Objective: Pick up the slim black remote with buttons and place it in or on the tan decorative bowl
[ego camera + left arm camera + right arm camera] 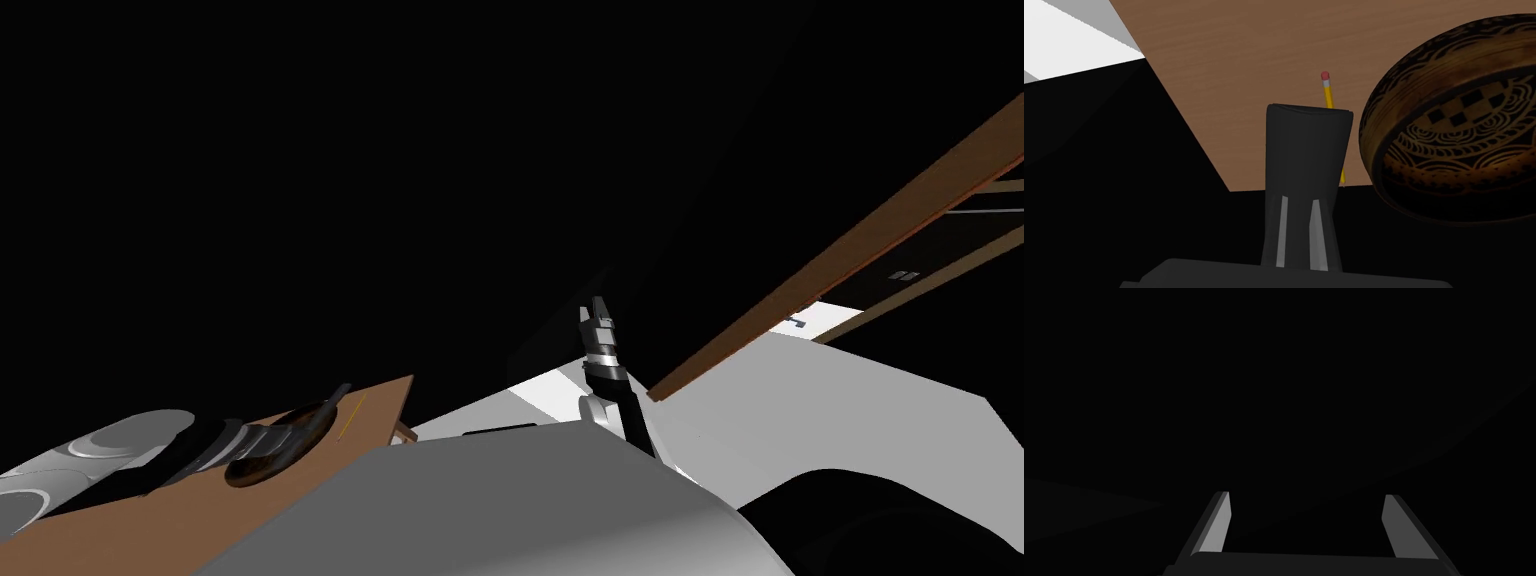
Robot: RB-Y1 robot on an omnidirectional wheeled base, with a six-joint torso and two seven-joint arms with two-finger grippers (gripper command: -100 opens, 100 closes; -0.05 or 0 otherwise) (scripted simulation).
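My left gripper point(1300, 200) is shut on the slim black remote point(1306, 150), which stands up between the fingers over the brown wooden table point(1249, 55). The dark tan patterned bowl point(1454, 130) lies tilted just beside the remote, apart from it. In the head view the left gripper point(300, 428) hangs over the bowl point(255, 468) at the table's far right corner, and the remote point(335, 398) sticks out past it. My right gripper point(597, 315) is raised in the middle, fingers open point(1306, 494) and holding nothing, against a black area.
A yellow pencil point(1327, 92) with a red eraser lies on the table behind the remote. The grey rounded shape at the left is my own left arm, reaching over the table. A long brown wooden board point(850, 240) slants at the right. White floor point(560, 385) shows beyond the table edge.
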